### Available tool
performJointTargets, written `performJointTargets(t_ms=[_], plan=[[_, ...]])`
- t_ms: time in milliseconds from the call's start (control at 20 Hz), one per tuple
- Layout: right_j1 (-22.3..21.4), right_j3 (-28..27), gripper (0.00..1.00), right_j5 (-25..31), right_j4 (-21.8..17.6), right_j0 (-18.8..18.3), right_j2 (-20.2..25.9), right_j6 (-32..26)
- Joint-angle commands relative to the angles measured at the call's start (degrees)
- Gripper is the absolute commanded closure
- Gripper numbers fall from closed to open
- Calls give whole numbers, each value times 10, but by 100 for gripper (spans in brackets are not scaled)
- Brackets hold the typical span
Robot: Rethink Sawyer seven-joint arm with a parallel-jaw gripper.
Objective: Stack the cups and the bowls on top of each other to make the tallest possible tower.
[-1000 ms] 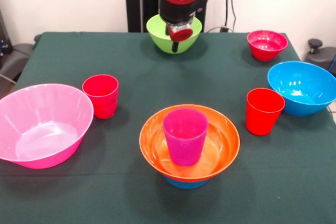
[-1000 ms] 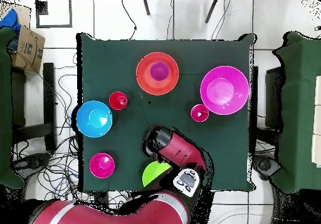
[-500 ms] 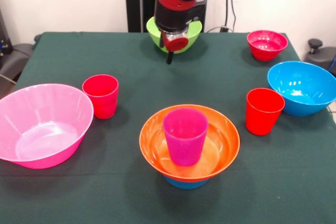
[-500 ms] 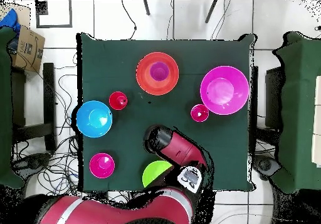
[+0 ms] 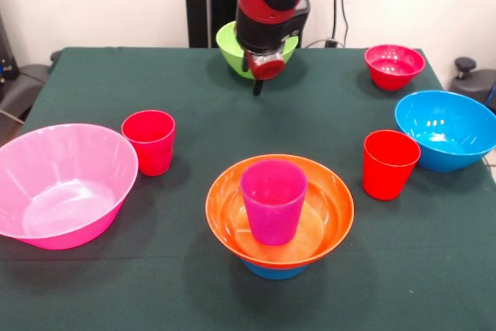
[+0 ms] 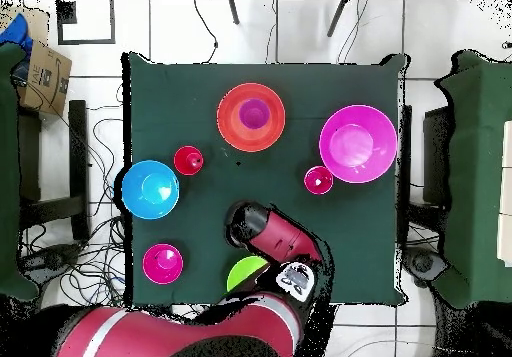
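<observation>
Before the lime green bowl [image 5: 242, 46], end effector [image 5: 259, 83] hangs, jaw state unclear.

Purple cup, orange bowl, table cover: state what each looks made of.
Purple cup: translucent plastic by its look, since light glows through the wall. Orange bowl: glossy plastic, probably, with bright highlights on the rim. Table cover: matte dark green cloth, seemingly, with no shine.

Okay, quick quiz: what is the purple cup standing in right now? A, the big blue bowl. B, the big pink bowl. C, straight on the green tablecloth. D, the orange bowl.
D: the purple cup stands upright in the middle of the orange bowl, which rests on a small blue bowl beneath it.
</observation>
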Motion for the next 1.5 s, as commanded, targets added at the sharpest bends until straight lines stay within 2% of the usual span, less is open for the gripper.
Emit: performJointTargets(t_ms=[50, 400, 750, 1000, 1500], plan=[[6, -16, 0, 106, 0, 21, 28, 117], [-2, -20, 0, 137, 4, 40, 9, 131], [6, -13, 0, 115, 14, 40, 13, 121], [2, -32, 0, 148, 0, 53, -11, 128], [26, -1, 0, 45, 30, 19, 36, 100]])
